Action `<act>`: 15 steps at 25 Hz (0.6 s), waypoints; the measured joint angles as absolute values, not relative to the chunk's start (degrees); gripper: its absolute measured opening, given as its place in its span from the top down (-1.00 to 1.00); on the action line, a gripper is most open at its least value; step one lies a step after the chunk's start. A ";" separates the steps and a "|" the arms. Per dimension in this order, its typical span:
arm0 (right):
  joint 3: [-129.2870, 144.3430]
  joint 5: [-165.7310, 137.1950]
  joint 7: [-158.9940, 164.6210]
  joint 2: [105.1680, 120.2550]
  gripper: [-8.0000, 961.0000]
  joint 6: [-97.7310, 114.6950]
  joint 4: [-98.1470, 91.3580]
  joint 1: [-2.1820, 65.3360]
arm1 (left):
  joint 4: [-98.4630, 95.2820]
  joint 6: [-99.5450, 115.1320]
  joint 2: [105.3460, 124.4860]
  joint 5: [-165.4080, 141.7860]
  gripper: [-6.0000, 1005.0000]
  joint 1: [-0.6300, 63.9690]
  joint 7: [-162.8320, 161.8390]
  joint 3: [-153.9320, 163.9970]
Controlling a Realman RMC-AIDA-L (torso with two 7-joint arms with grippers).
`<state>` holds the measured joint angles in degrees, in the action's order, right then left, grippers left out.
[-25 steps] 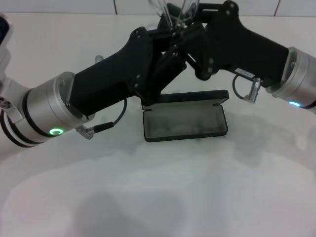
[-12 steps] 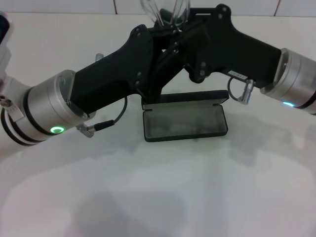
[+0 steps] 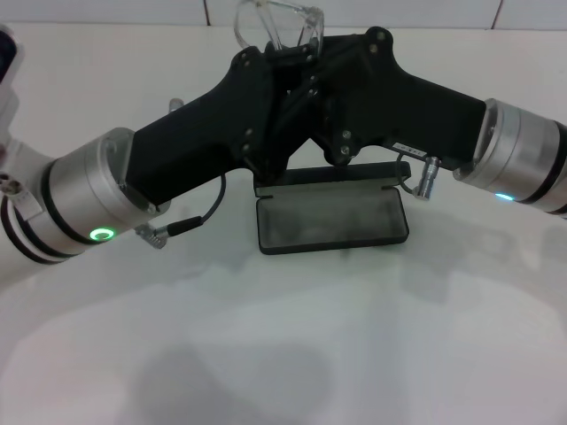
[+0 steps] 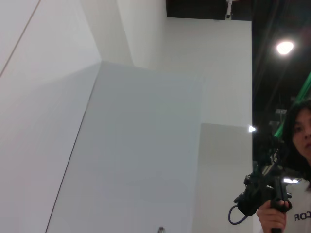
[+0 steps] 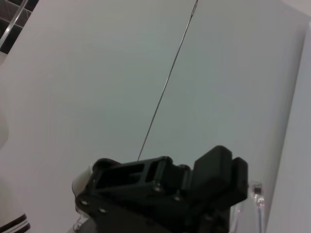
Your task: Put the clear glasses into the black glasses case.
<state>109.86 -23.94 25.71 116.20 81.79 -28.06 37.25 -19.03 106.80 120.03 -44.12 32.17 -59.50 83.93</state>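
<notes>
Left tool (image 3: 297, 84) and right tool (image 3: 312, 88) meeting above the open black glasses case (image 3: 332, 215) on the tabletop (image 3: 283, 354), their grips both closed, with the clear glasses (image 3: 276, 25) raised between them, apparently for alignment before lowering into the case

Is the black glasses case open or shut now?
Open: the black glasses case lies with its lid raised behind, its grey inside showing and empty.

The glasses (image 3: 276, 21) sit above both grippers, which meet over the open case (image 3: 332, 219) on the table (image 3: 283, 354).
</notes>
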 joint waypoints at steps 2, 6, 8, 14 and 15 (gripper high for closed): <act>109.64 -23.95 25.68 116.19 0.68 81.74 -28.11 36.96 | -19.22 106.92 119.96 -44.11 0.88 31.70 -59.50 83.88; 109.32 -23.61 25.38 116.19 0.68 81.66 -27.99 36.59 | -19.79 108.00 119.67 -44.00 0.88 30.65 -59.50 83.77; 108.72 -23.58 25.20 116.15 0.68 81.44 -27.99 36.13 | -19.79 108.84 119.48 -43.98 0.88 30.37 -59.50 83.44; 106.84 -24.42 26.85 115.13 0.68 80.85 -29.44 34.35 | -19.83 112.41 117.64 -44.14 0.88 28.31 -59.58 81.81; 106.69 -25.55 28.14 114.64 0.68 80.77 -30.61 33.75 | -19.86 112.82 116.89 -44.17 0.88 27.83 -59.70 81.14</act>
<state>106.69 -25.55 28.14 114.64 80.77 -30.61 33.75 -19.86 112.82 116.89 -44.17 27.83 -59.70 81.14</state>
